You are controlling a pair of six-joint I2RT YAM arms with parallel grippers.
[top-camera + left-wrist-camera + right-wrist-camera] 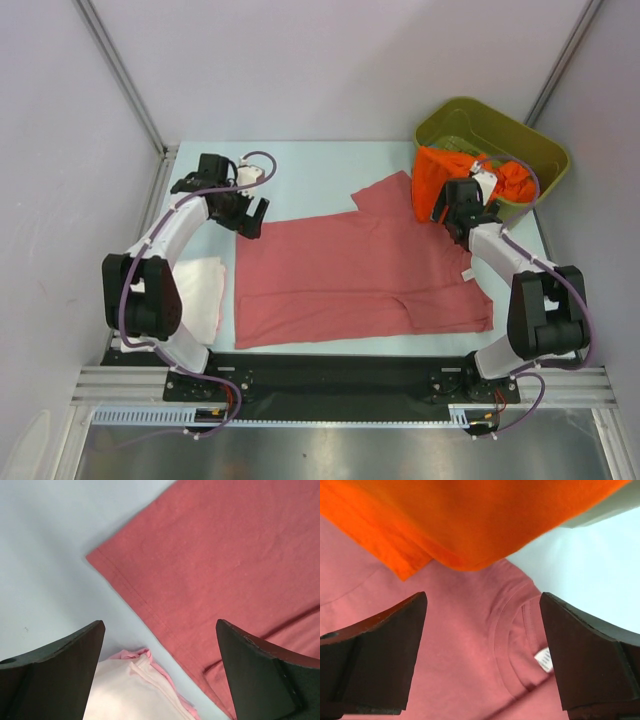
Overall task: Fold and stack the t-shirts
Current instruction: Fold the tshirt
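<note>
A salmon-red t-shirt (pixel 360 270) lies spread flat on the table's middle. A bright orange t-shirt (pixel 440 180) hangs over the bin's near rim onto the salmon shirt. A folded white t-shirt (pixel 205 290) lies at the left. No teal shirt shows. My left gripper (pixel 250 215) is open and empty above the salmon shirt's far-left corner (pixel 225 555), with the white shirt (pixel 135 695) below it in its wrist view. My right gripper (pixel 455 215) is open and empty over the salmon shirt's collar (pixel 510 635), just below the orange shirt (pixel 470 515).
An olive-green bin (pixel 500 125) stands at the back right corner. A pink layer (pixel 165 675) shows under the white shirt's edge. Grey walls close in the table on the left, right and back. A black rail (pixel 330 370) runs along the near edge.
</note>
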